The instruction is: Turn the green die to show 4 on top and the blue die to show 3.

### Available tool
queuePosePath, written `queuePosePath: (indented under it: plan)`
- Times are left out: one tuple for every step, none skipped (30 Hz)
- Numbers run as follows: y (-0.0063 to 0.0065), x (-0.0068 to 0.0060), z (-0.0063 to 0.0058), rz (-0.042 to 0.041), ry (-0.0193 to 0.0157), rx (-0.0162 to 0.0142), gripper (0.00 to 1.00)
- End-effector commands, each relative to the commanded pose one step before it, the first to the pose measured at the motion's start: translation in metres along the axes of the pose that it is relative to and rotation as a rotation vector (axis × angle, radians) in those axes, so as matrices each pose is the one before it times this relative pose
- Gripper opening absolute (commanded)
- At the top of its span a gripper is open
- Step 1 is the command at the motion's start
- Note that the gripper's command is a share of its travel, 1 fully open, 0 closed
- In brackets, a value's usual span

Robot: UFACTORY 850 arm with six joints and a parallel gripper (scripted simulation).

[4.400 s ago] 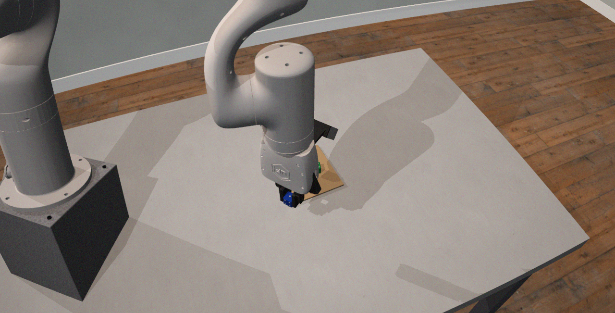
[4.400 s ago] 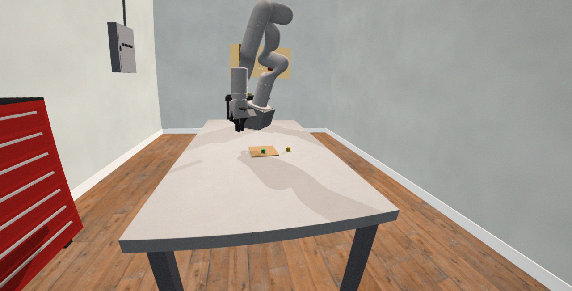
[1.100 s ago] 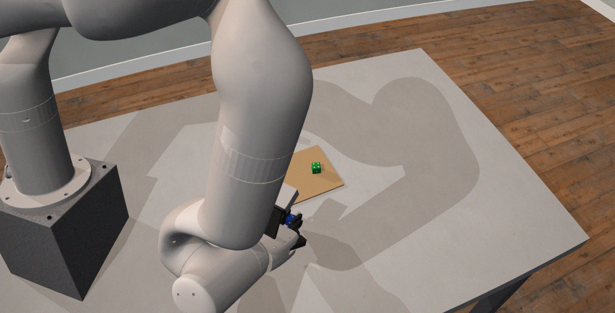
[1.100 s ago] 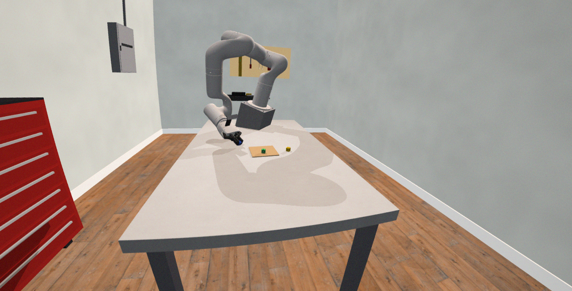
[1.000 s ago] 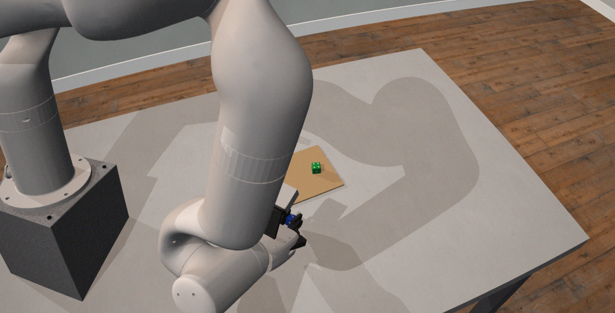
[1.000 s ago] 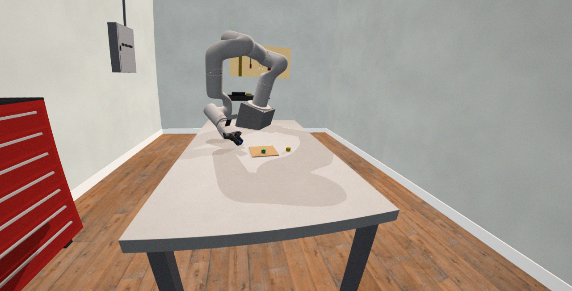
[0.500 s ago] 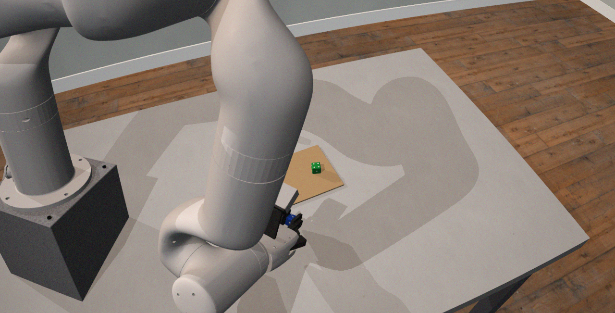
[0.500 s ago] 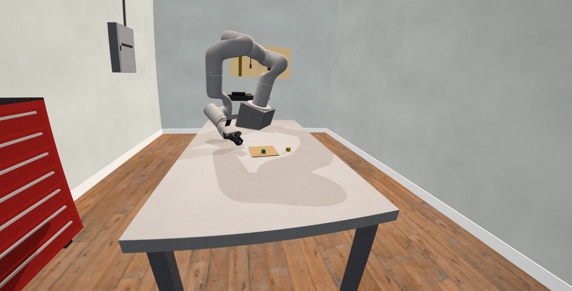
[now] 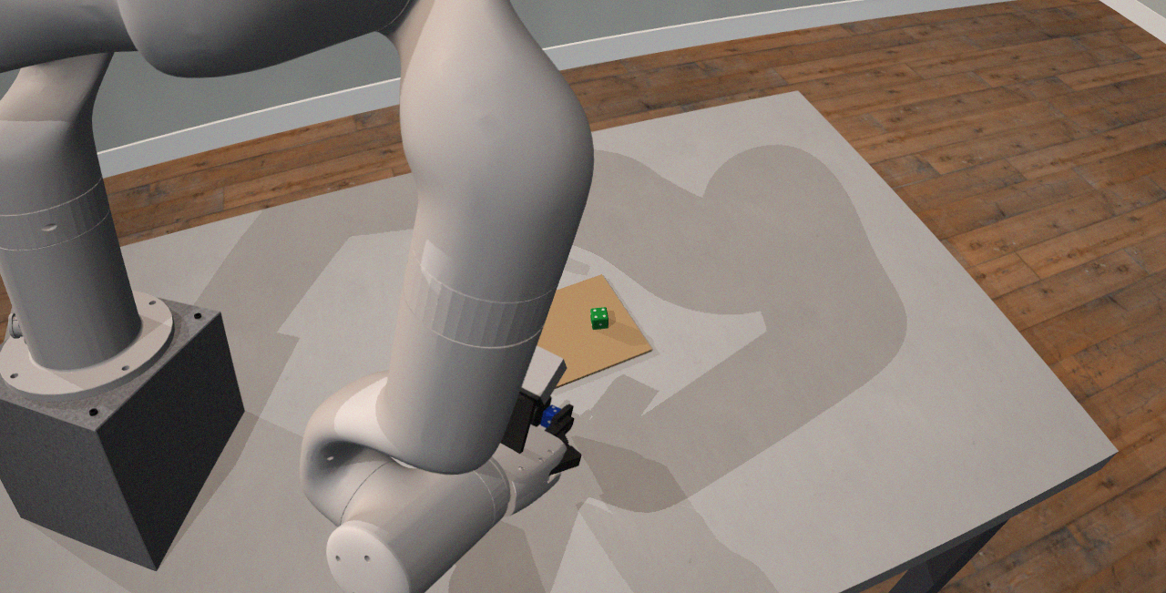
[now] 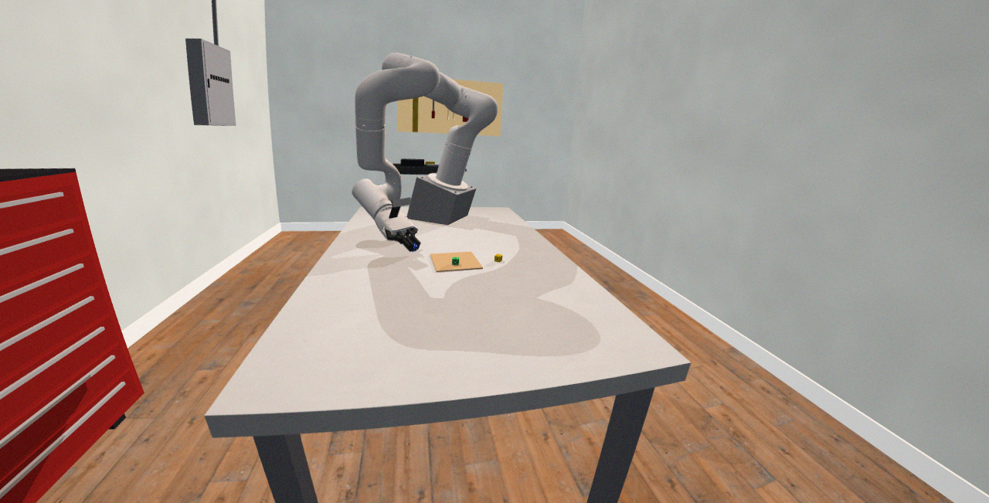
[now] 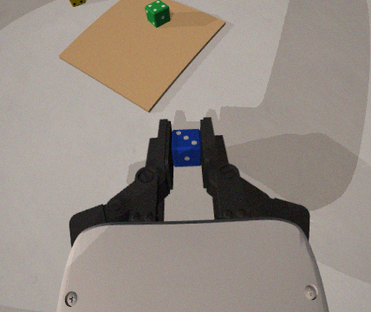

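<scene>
My gripper (image 9: 557, 416) (image 10: 413, 246) (image 11: 185, 133) is shut on the blue die (image 9: 550, 415) (image 11: 186, 147) and holds it above the table beside the mat, with the hand tilted. In the wrist view the blue die shows a three-pip face and, nearer the hand, a one-pip face. The green die (image 9: 598, 318) (image 10: 454, 260) (image 11: 157, 14) lies flat on the tan mat (image 9: 570, 344) (image 10: 442, 266) (image 11: 120, 61) with 4 on top. The yellow die (image 10: 497, 257) (image 11: 77, 2) lies on the table off the mat; its top is too small to read.
The grey table (image 9: 937, 393) (image 10: 449, 375) carries the arm's dark base block (image 9: 187, 426) (image 10: 442, 202). In the top view the arm covers part of the mat, and the yellow die does not show. A red tool cabinet (image 10: 55, 292) stands left of the table.
</scene>
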State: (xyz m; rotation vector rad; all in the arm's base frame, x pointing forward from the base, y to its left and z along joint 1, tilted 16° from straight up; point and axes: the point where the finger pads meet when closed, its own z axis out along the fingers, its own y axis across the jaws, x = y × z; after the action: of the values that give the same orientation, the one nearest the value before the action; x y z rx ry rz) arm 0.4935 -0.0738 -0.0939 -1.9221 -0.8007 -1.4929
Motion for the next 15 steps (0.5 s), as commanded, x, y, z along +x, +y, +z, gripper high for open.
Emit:
queuePosePath:
  plan:
    - [0.00061, -0.00018, 0.00020, -0.00111, 0.00052, -0.00053, 0.15]
    - [0.00000, -0.00037, 0.00020, 0.00000, 0.00000, 0.00000, 0.15]
    - [0.00000, -0.00043, 0.00023, 0.00000, 0.00000, 0.00000, 0.15]
    - [0.00000, -0.00049, 0.00026, 0.00000, 0.00000, 0.00000, 0.15]
    - [0.00000, -0.00055, 0.00029, 0.00000, 0.00000, 0.00000, 0.15]
    - [0.00000, -0.00059, 0.00031, 0.00000, 0.00000, 0.00000, 0.15]
    - [0.00000, -0.00062, 0.00033, 0.00000, 0.00000, 0.00000, 0.15]
    - [0.00000, -0.00065, 0.00034, 0.00000, 0.00000, 0.00000, 0.15]
    - [0.00000, -0.00066, 0.00035, 0.00000, 0.00000, 0.00000, 0.15]
    - [0.00000, -0.00066, 0.00035, 0.00000, 0.00000, 0.00000, 0.15]
    - [0.00000, -0.00065, 0.00034, 0.00000, 0.00000, 0.00000, 0.15]
    - [0.00000, -0.00062, 0.00033, 0.00000, 0.00000, 0.00000, 0.15]
    - [0.00000, -0.00059, 0.00031, 0.00000, 0.00000, 0.00000, 0.15]
    - [0.00000, 0.00000, 0.00000, 0.00000, 0.00000, 0.00000, 0.15]
    - [0.00000, 0.00000, 0.00000, 0.00000, 0.00000, 0.00000, 0.15]
